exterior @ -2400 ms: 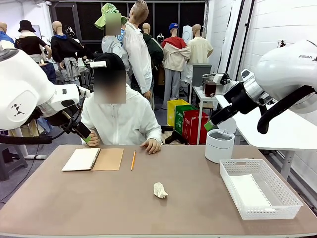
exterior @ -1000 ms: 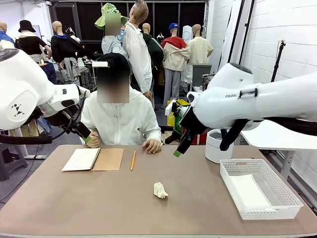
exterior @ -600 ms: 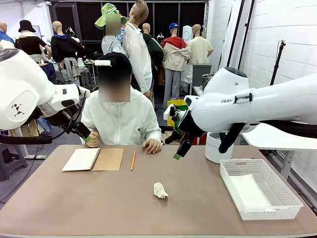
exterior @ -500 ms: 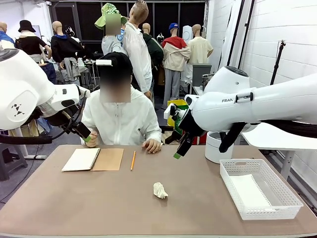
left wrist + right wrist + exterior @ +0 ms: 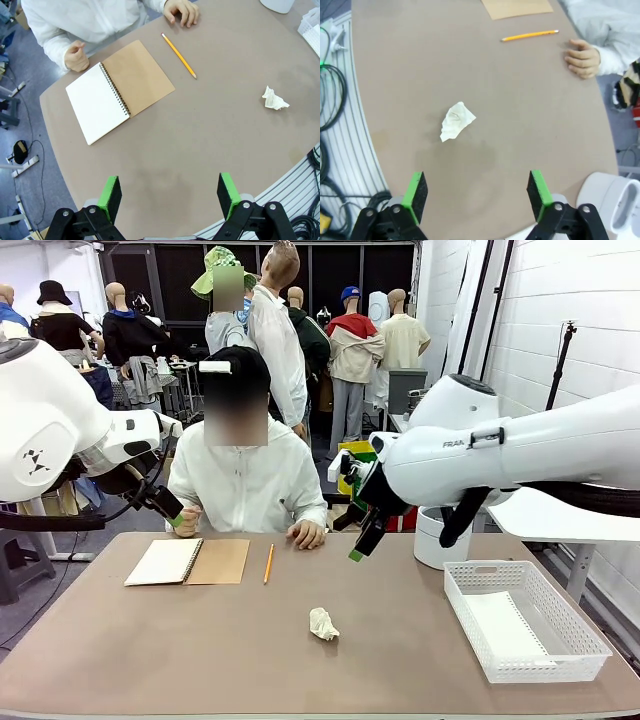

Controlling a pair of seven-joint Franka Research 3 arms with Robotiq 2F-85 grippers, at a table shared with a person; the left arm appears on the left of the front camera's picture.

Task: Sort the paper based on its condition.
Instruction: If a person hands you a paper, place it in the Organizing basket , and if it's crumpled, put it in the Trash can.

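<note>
A flat white sheet of paper (image 5: 505, 627) lies in the white basket (image 5: 546, 669) at the right. A small crumpled white scrap (image 5: 322, 623) (image 5: 274, 98) (image 5: 456, 121) sits mid-table. My right gripper (image 5: 357, 553) (image 5: 476, 194) hangs open and empty above the table, behind and to the right of the scrap. My left gripper (image 5: 172, 518) (image 5: 169, 196) is open and empty, high over the far left, near the person's fist.
A spiral notebook (image 5: 188, 561) (image 5: 117, 90) lies open at the far left, with a yellow pencil (image 5: 268, 563) (image 5: 530, 35) beside it. The person's hand (image 5: 305, 533) rests on the far edge. A white round bin (image 5: 442, 532) stands behind the basket.
My right arm has swung from above the bin at the far right to over the table's middle, and is still moving. The left arm has stayed still.
</note>
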